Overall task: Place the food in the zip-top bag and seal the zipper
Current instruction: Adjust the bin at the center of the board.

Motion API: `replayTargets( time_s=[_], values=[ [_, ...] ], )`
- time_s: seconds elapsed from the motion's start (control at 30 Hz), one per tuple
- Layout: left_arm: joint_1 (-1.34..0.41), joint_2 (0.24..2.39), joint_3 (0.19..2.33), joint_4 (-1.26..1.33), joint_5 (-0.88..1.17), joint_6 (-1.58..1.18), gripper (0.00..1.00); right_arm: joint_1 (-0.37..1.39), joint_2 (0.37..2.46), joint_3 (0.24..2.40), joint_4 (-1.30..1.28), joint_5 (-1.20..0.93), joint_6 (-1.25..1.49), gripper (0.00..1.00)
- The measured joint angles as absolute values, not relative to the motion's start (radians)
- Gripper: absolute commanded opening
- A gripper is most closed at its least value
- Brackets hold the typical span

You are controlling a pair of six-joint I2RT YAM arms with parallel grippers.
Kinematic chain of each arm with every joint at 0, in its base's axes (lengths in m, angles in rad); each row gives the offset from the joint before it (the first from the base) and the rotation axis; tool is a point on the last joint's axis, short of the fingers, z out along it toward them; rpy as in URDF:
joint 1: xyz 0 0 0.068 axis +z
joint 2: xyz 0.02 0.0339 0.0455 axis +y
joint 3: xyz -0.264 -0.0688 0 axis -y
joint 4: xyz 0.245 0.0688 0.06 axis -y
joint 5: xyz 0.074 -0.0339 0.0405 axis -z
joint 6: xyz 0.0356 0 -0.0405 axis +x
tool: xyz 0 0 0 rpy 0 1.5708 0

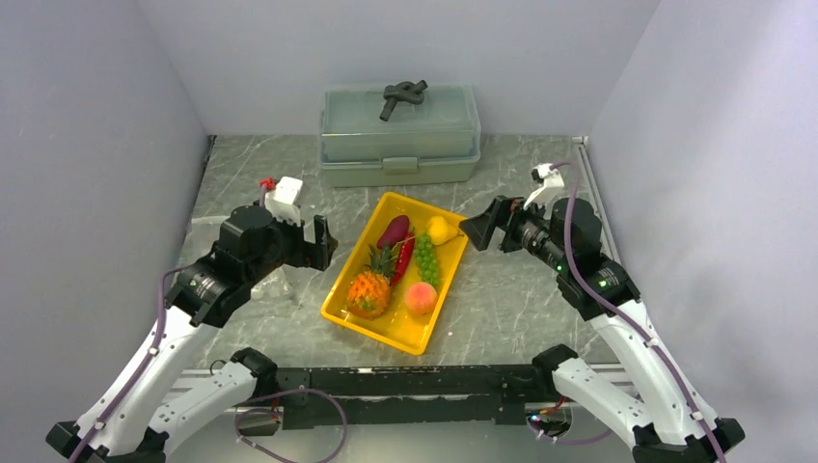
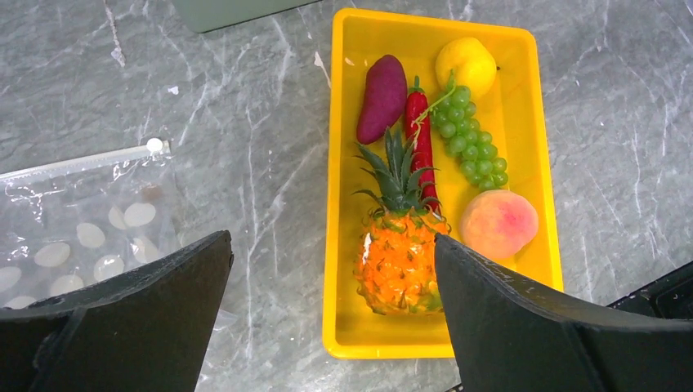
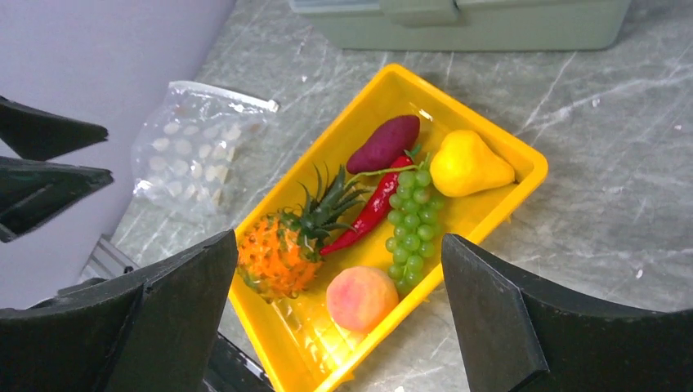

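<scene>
Nothing bagged yet. Pineapple (image 2: 399, 261), eggplant (image 2: 382, 98), chili (image 2: 420, 139), grapes (image 2: 470, 143), pear (image 2: 466, 65) and peach (image 2: 498, 224) all lie in the yellow tray (image 2: 541, 163), mid-tabletop. Zip-top bag (image 2: 82, 220) lies flat toward the left edge, apparently empty. Left gripper (image 1: 318, 241) and right gripper (image 1: 479, 230): fingers wide, holding nothing. Loading and sealing the zipper (image 2: 82, 162) remain.

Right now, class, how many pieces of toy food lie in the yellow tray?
6: pineapple and peach at the near end of the tray, eggplant and pear at the far end, chili and grapes between. None seems hidden.
</scene>
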State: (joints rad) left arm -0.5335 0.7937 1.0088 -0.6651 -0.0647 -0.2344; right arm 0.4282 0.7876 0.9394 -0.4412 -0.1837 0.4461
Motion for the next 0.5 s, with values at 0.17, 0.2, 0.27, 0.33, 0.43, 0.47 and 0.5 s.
replayTargets(
  time_s=[0.17, 0.2, 0.27, 0.33, 0.43, 0.47, 0.5],
  values=[
    [-0.533, 0.785, 1.001, -0.679, -0.078, -0.234, 0.99, 0.428, 0.79, 1.001, -0.467, -0.177, 0.457, 1.0],
    [-0.533, 0.785, 1.001, -0.682, -0.078, -0.235, 0.99, 0.428, 0.793, 1.008, -0.471, -0.173, 0.458, 1.0],
    [-0.533, 0.785, 1.001, -0.687, -0.077, -0.234, 0.99, 0.428, 0.803, 1.022, -0.484, -0.162, 0.458, 1.0],
    [-0.533, 0.786, 1.001, -0.694, -0.078, -0.235, 0.99, 0.428, 0.819, 1.034, -0.502, -0.158, 0.456, 1.0],
    [-0.533, 0.79, 1.001, -0.704, -0.079, -0.235, 0.99, 0.428, 0.838, 1.036, -0.518, -0.164, 0.447, 0.98],
    [-0.533, 0.79, 1.001, -0.706, -0.081, -0.235, 0.99, 0.428, 0.841, 1.036, -0.523, -0.167, 0.444, 0.97],
    [-0.533, 0.79, 1.001, -0.707, -0.083, -0.234, 0.98, 0.428, 0.845, 1.036, -0.527, -0.168, 0.439, 0.96]
  ],
)
